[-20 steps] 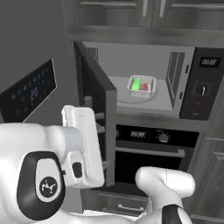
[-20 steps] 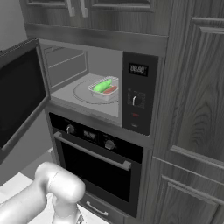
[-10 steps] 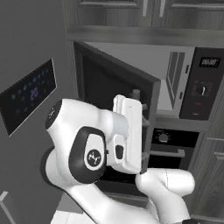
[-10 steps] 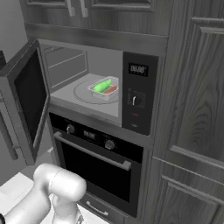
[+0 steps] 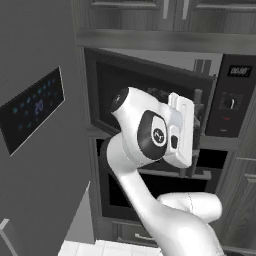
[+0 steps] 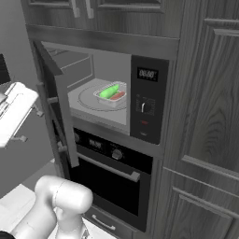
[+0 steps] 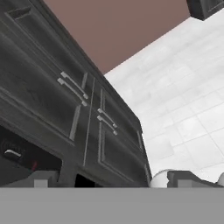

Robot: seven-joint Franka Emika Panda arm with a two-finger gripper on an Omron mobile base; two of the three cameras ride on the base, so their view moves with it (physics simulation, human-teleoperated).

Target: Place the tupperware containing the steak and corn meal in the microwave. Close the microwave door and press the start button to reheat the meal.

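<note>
Claw (image 7: 111,181) spread wide and empty; the dark glass microwave door (image 6: 58,116) stands half-shut just beside it, vertical, needing a push toward the cavity.

The white arm rose in a tall bend from the base, elbow joint swung high and across the front in the left base view. The flat white hand stood upright just past that joint. In the hand view the gripper (image 7: 111,180) pointed roughly level, its two dark fingertips (image 7: 41,179) set wide apart, jaws fully spread, with nothing between them.
</note>
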